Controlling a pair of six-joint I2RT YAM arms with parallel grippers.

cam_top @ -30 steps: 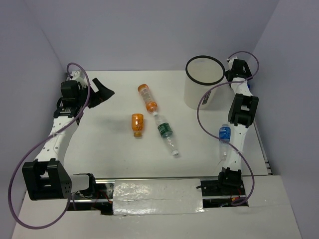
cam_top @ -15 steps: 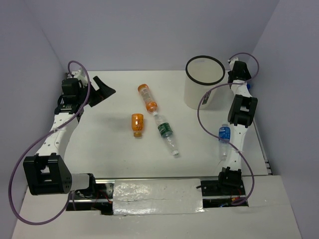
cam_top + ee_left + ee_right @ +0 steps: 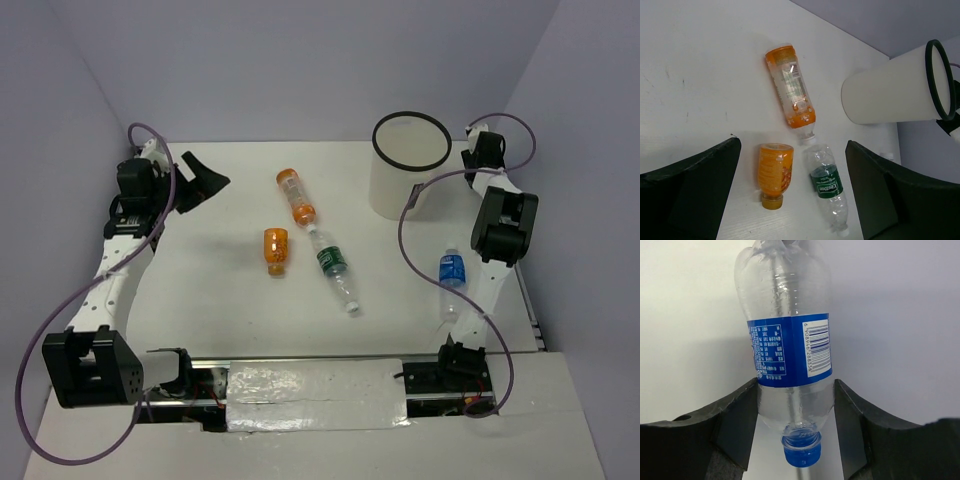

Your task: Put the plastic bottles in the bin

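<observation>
From above, the bin is seen upright at the far right of the desk. A long orange bottle, a short orange bottle, a green-label bottle and a blue-label bottle are laid flat on it.

At the left wrist, the left claw is held wide apart and empty.

At the right wrist, the right claw is closed on a second blue-label bottle.

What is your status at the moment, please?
Left fingers open, empty. Right fingers shut on blue-label bottle. Four other bottles lie on table. Bin upright, nothing blocking.
</observation>
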